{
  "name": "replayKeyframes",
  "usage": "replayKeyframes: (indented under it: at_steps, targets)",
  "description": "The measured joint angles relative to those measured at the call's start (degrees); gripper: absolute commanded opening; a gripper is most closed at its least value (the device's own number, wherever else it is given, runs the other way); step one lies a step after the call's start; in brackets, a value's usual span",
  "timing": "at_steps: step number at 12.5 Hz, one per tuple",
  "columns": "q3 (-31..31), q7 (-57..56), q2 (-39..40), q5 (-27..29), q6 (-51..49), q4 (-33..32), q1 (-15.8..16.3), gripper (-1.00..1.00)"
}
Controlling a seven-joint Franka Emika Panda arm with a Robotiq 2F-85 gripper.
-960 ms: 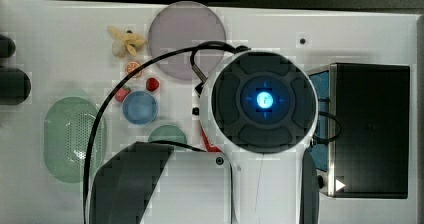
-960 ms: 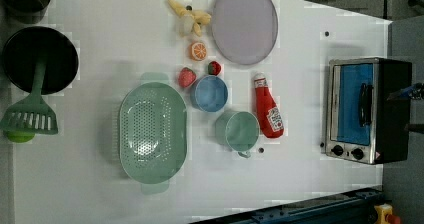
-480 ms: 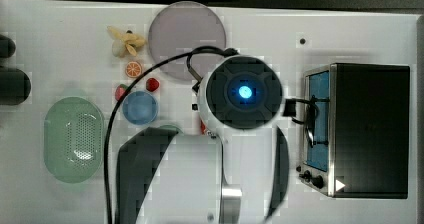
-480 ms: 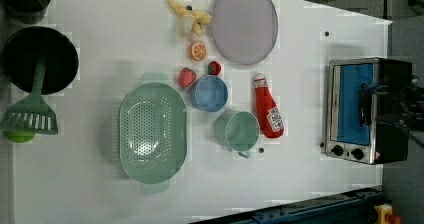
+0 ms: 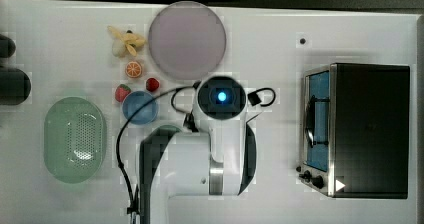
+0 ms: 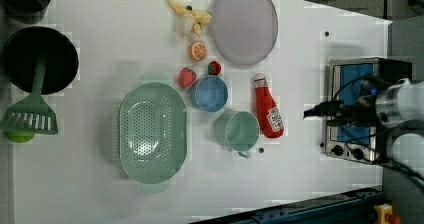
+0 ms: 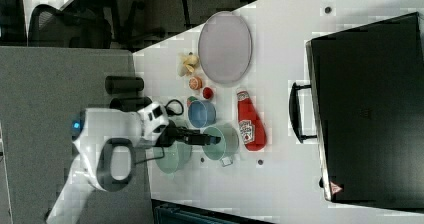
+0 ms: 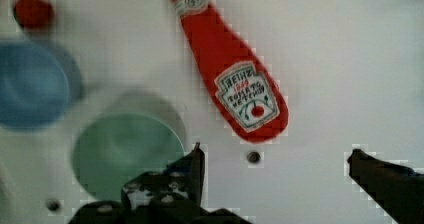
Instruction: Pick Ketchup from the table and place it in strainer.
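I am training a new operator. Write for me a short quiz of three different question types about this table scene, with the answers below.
1. True or false: the Ketchup lies on its side on the table.
2. In the left view, what stands directly between the Ketchup and the strainer?
A. green cup
B. toaster oven
C. purple plate
3. Fill in: the gripper is ____ and holds nothing.

Key: 1 true; 2 A; 3 open.
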Motion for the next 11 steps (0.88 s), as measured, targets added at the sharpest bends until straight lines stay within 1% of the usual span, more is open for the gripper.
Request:
replayKeyframes:
  at_steps: [2,4,6,9,10,11]
  targets:
    - [0.0,-9.3,0.2,-0.2,6.0,-4.0,0.0,1.0]
    - [0.0,-15.4,1.1,-0.1,14.1,-6.4,0.0,1.0]
    - [0.1,-18.2,3.2,0.0,18.6,-6.9,-0.2,1.0]
    - [0.6,-19.8,8.1,-0.3,21.6,-6.5,-0.2,1.0]
    - [0.6,-20.3,10.3,-2.0,23.2,-6.4,-0.2,1.0]
    - [0.5,-20.3,12.3,-5.0,26.2,-6.9,-0.2,1.0]
